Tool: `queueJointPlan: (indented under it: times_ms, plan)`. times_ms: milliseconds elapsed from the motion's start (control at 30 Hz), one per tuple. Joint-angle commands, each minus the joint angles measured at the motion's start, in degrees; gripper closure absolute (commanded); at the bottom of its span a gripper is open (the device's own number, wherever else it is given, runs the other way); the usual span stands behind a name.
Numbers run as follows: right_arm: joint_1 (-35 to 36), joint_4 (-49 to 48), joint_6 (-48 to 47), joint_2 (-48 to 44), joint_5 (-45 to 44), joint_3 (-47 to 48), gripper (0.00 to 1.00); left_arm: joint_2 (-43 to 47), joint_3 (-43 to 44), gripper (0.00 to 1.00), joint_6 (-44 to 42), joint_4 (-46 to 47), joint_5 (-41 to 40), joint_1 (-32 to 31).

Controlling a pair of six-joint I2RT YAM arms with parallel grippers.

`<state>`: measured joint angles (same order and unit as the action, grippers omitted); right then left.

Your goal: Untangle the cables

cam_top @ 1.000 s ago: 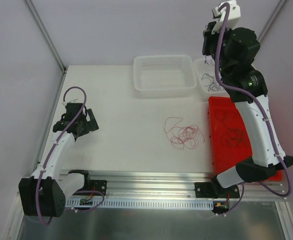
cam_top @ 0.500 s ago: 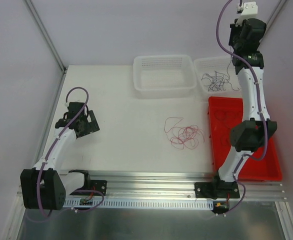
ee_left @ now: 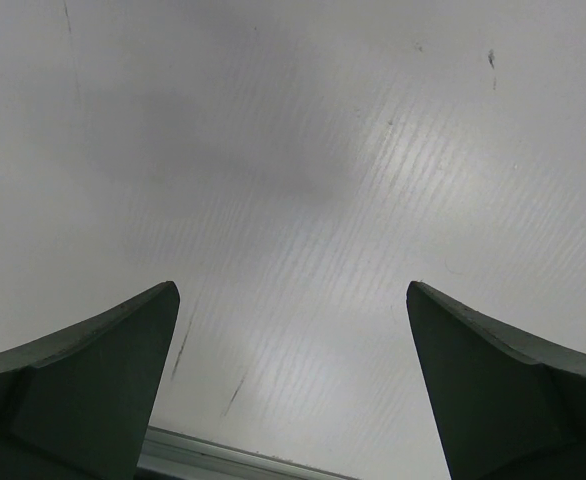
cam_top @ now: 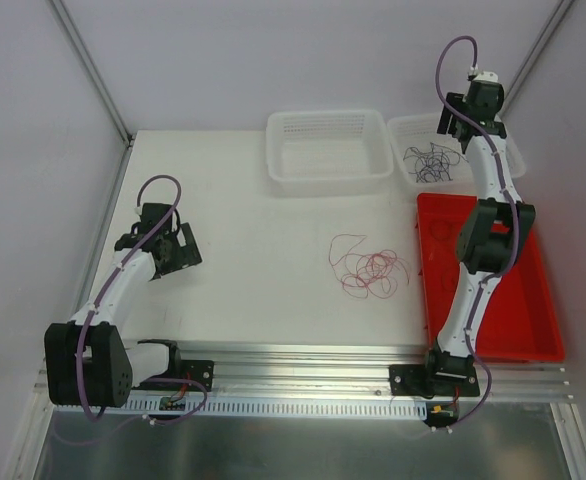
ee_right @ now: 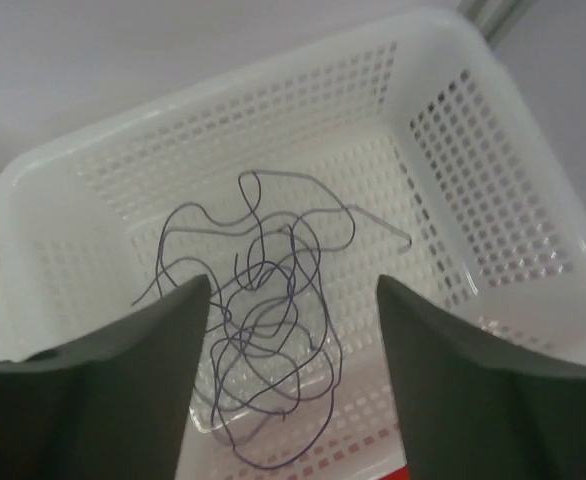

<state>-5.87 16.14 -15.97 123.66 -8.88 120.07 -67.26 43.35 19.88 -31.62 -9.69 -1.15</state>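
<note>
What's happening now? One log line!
right hand: open over basket | purple cables: in basket | left hand: open | red cables: on table

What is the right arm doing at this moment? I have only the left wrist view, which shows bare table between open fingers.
Observer: The right gripper hangs over the white basket at the table's far right corner, jaws apart and holding nothing.
Operator: Is anything in that basket?
Observer: A purple cable tangle lies loose on its floor, right below the fingers.
Operator: Where are the other cables?
Observer: A red cable tangle lies on the table, just left of the red tray, touched by neither arm.
</note>
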Motion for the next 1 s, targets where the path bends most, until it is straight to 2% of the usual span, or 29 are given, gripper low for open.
queueJointPlan:
  times_ms: [0,67,200,300,500,700,800,833,967]
  plan:
    - [-1.07,3.63,4.54,-2.53,-3.24,1.49,0.23,-0.06,0.42,0.01,-1.51,1.03,2.75,-0.17]
    - [-0.90,5.90,4.89,-4.99,-4.03,0.43,0.16,0.38,0.33,0.01,-1.60,1.29,3.80,-0.17]
    - [0.59,9.69,5.24,-13.94,-3.16,-5.27,0.15,1.08,0.42,0.01,-1.60,1.99,6.26,-0.17]
    - [2.96,12.68,6.91,-22.82,0.26,-13.61,0.15,2.05,0.33,0.01,-1.77,2.17,8.28,-0.26]
    - [13.06,13.48,14.02,-39.44,3.26,-36.55,0.17,4.95,-0.37,0.01,-1.86,3.31,11.36,-0.43]
    - [22.29,10.93,22.29,-47.18,7.83,-58.43,0.29,7.41,-0.81,0.01,-2.56,4.19,13.56,-1.49]
    - [25.20,8.65,26.49,-48.07,10.62,-67.20,0.42,8.99,-1.34,0.01,-3.09,4.81,13.91,-2.19]
    - [26.42,7.25,27.30,-47.98,10.90,-68.90,0.49,9.43,-1.52,0.01,-3.18,4.98,14.00,-2.45]
    - [29.42,5.22,29.85,-46.41,9.33,-73.92,0.61,9.52,-1.61,0.01,-3.44,5.34,14.26,-2.89]
